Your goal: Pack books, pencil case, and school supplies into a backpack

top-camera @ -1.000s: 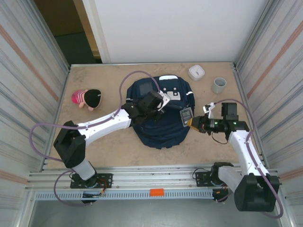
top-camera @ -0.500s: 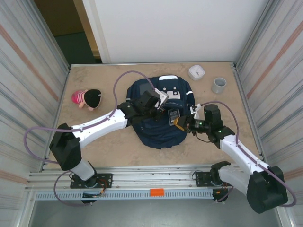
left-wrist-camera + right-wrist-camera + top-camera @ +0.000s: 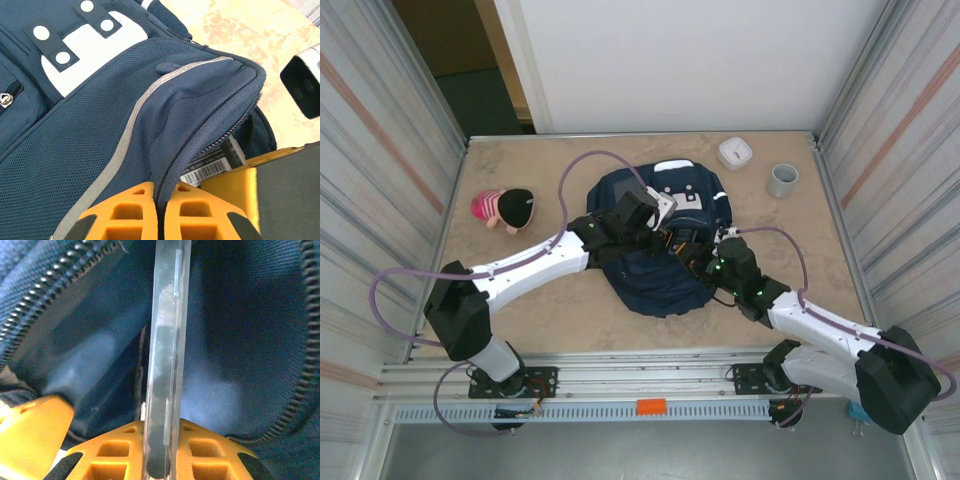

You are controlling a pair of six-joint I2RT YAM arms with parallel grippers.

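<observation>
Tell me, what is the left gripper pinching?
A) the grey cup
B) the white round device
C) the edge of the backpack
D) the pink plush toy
C: the left wrist view shows the left gripper shut on the navy fabric edge of the backpack.

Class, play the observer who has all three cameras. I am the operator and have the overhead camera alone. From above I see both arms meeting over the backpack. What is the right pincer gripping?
Observer: The right pincer is shut on a thin clear-edged packet, seen edge-on.
Operator: Is it inside the bag?
Observer: It is in the mouth: the zip teeth of the backpack run on either side of it.
Operator: And the left pincer?
Observer: The left pincer is shut on the fabric lip of that opening.
</observation>
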